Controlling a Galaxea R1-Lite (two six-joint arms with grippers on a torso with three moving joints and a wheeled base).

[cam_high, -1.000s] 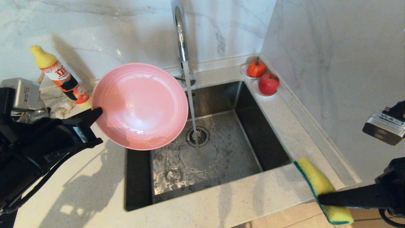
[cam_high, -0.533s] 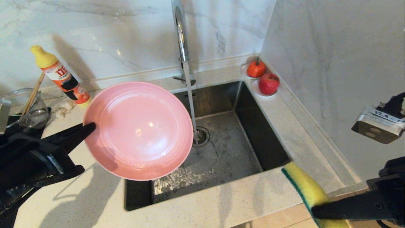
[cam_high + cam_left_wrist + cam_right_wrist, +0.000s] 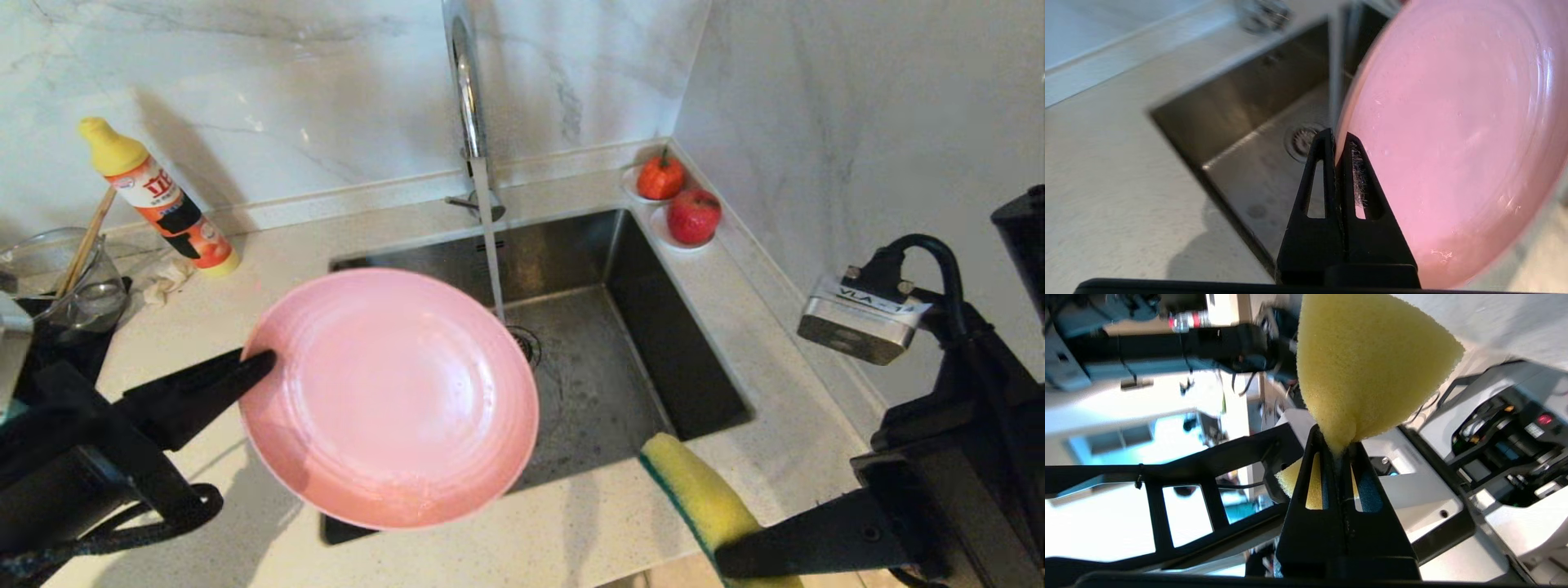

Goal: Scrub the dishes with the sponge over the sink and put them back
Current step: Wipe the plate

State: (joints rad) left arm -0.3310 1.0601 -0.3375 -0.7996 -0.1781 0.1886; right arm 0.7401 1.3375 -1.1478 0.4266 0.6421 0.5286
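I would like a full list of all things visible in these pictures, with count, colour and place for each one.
round pink plate: one, pink, held over the sink's near left corner
rectangular yellow foam sponge: one, yellow with green layer, held over the near counter edge
square stainless-steel sink: one, grey, centre of counter
tall chrome tap: one, silver, behind the sink, water running
yellow-capped bottle: one, orange label, counter far left
clear glass bowl: one, transparent, far left
red fruits: two, far right corner
left gripper: black, jaws shut on the plate's rim
right gripper: black, jaws shut on the sponge
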